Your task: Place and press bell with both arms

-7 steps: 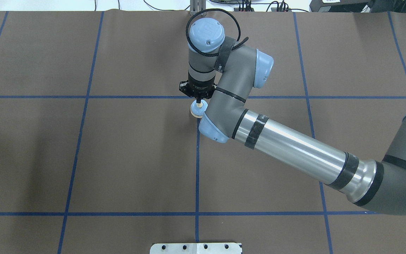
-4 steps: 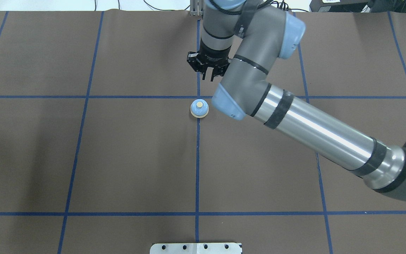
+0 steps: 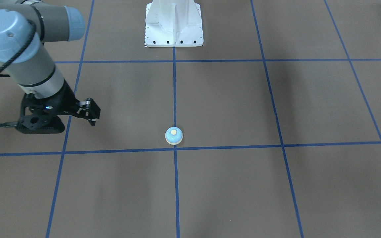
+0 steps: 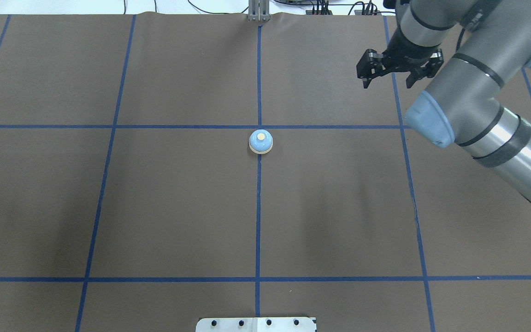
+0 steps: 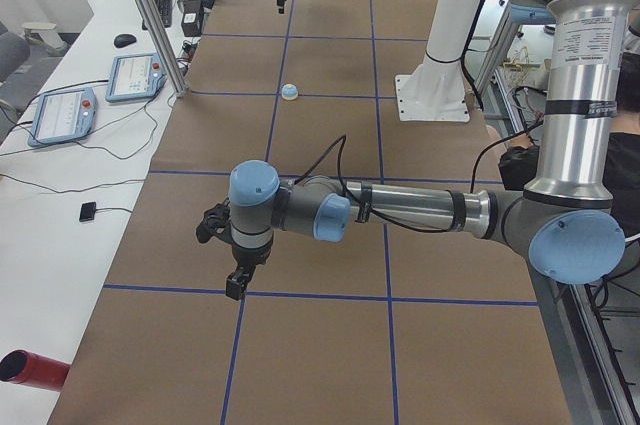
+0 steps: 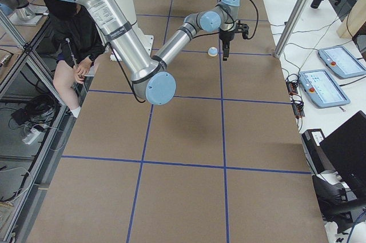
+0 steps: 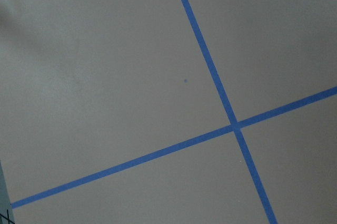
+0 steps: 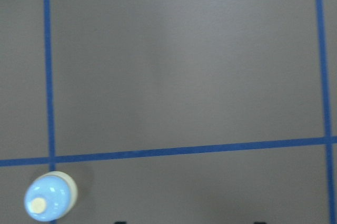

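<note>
Brown and blue-gridded, the bench point(image 4: 178, 207) spreads wide. The right arm point(image 4: 473, 87) has swung toward the far right corner since half a second ago, its right gripper point(image 4: 386, 82) spread and empty, likely withdrawing after the press. The left arm point(image 5: 410, 207) waits near the left edge; the left gripper point(image 5: 237, 280) is open. The bell point(image 4: 261, 141) stands unmoved mid-bench.
</note>
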Available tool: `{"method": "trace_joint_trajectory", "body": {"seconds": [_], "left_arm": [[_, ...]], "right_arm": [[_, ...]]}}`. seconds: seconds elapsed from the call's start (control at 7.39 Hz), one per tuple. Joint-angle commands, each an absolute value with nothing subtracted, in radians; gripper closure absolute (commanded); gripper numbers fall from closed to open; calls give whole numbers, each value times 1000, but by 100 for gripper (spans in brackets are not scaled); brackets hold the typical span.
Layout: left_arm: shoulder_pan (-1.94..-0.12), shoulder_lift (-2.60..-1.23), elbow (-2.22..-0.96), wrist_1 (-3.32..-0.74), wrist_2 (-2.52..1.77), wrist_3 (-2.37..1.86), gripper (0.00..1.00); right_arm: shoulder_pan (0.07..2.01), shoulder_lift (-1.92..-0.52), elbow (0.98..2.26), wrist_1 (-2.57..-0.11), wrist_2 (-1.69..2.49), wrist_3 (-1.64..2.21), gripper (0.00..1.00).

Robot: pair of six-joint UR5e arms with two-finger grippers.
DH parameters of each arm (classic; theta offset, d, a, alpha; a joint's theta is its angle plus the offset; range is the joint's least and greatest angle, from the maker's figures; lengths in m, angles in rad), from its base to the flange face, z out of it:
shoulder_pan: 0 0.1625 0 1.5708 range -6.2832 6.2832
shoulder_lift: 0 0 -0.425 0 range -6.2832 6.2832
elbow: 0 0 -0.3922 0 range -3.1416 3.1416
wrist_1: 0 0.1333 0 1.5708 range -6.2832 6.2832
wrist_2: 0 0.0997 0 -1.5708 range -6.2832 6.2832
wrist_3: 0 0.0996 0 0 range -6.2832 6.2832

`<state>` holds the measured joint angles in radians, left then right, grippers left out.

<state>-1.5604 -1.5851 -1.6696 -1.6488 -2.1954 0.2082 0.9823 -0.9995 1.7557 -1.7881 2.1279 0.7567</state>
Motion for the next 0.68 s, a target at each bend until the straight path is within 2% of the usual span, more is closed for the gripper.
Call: {"method": "trace_joint_trajectory", "body": {"seconds": [0.0, 0.54], "left_arm": [[-1562, -1577, -1785, -1470, -2197, 218, 0], [-1565, -1497, -1799, -1479, -2200, 213, 0]], "right_arm": [[1137, -1159, 1769, -1787, 2218, 433, 0], [1447, -1472, 1763, -1790, 2353, -69, 0]]}}
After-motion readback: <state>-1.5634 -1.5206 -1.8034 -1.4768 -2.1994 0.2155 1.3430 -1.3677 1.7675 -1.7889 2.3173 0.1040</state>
